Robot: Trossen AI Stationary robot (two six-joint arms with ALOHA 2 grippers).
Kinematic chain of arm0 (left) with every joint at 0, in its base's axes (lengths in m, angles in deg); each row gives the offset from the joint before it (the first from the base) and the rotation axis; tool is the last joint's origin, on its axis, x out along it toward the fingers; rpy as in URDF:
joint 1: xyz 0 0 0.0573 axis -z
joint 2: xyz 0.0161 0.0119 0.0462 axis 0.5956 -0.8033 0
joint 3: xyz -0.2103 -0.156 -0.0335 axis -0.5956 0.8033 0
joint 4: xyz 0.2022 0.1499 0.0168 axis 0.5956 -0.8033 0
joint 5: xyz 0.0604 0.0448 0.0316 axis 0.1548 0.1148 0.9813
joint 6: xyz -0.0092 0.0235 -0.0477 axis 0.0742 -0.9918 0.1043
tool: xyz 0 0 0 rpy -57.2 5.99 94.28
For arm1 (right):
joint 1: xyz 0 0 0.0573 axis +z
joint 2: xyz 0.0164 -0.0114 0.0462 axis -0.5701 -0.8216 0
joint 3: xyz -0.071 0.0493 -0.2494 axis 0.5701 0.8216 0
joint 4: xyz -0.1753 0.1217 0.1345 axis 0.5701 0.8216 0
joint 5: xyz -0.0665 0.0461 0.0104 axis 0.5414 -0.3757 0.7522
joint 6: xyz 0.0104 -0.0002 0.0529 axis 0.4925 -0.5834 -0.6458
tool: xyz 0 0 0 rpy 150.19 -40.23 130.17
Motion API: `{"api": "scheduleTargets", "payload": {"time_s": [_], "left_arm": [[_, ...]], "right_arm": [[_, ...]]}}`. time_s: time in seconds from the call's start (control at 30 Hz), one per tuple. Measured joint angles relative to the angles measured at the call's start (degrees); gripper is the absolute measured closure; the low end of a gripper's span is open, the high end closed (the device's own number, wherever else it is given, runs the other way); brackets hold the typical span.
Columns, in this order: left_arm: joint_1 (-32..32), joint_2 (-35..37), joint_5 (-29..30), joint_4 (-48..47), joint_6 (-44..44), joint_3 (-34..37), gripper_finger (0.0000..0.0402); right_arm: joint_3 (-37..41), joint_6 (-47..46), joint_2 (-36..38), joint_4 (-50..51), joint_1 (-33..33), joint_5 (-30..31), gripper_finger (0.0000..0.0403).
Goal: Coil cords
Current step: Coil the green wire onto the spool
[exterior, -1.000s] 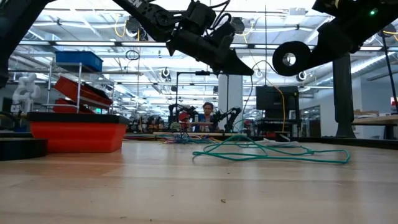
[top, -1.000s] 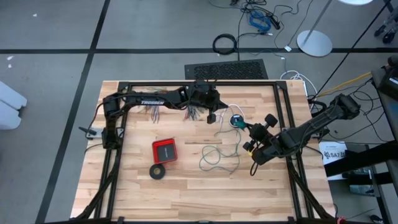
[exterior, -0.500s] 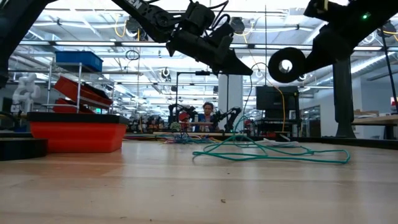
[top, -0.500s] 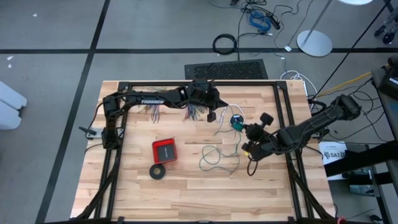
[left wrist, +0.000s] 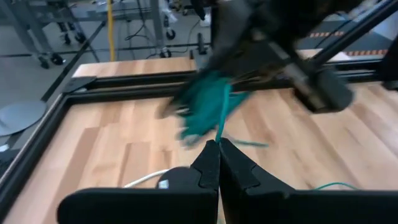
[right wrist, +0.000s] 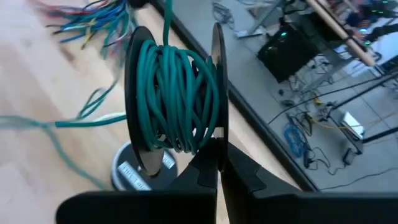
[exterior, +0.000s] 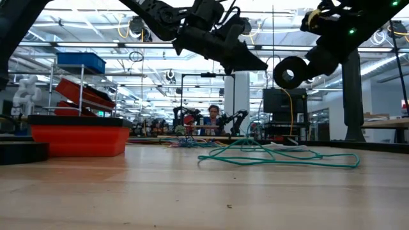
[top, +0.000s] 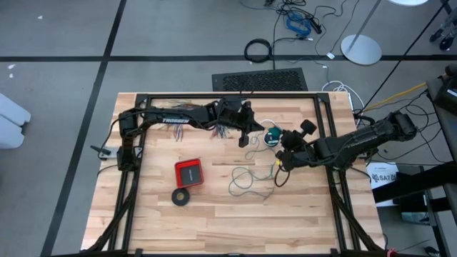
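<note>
A long teal-green wire lies as a loose tangle (top: 250, 182) on the table's middle and shows in the low view (exterior: 275, 156). Part of it is wound on a black spool (right wrist: 174, 93). My right gripper (right wrist: 219, 155) is shut on the spool, right of centre and above the table (top: 282, 160). My left gripper (left wrist: 219, 152) is shut on the wire just left of it (top: 243, 140). A white cord (top: 258, 135) with a small black round piece (left wrist: 177, 180) lies under the left gripper. My left gripper pinches the teal wire (left wrist: 219, 127) between its two shut fingertips. From there the wire runs straight on to the blurred spool (left wrist: 205, 109) ahead. My right gripper pinches the rim of one spool flange (right wrist: 216, 134) between its two fingers, coming from the table's right. The spool is lifted clear of the table, and the wire leaves its winding in a straight line (right wrist: 166, 25).
A fanned bundle of many-coloured wires (top: 225, 130) lies under the left arm. The small black round piece (top: 271, 138) sits between the grippers. A red box (top: 189, 173) and a black tape ring (top: 181, 197) lie left of the tangle. A black frame (top: 325, 121) borders the table.
My right gripper has carried the spool toward the table's far edge and to the left, closer to my left gripper, and has turned as it went. The tangle on the table has stayed in place.
</note>
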Motion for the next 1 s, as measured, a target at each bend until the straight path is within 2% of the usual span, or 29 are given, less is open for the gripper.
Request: {"api": "scheduleTargets", "payload": {"time_s": [0.2,0.47,0.8,1.0], "left_arm": [[2.47,-0.02,-0.40,0.35,0.71,-2.61,0.0402],[6.06,-0.05,0.31,0.66,0.60,-4.49,0.0402],[6.66,-1.89,5.04,4.23,0.60,-4.49,0.0402],[7.10,-1.84,5.83,6.96,0.99,-4.49,0.0402]], "right_arm": [[0.00,1.20,0.00,-3.37,-1.05,6.49,0.0403],[0.00,2.65,0.00,-9.26,-0.99,11.58,0.0403],[0.00,6.94,0.00,-18.84,-0.14,12.10,0.0403],[0.00,7.09,0.00,-20.25,0.28,11.69,0.0403]]}}
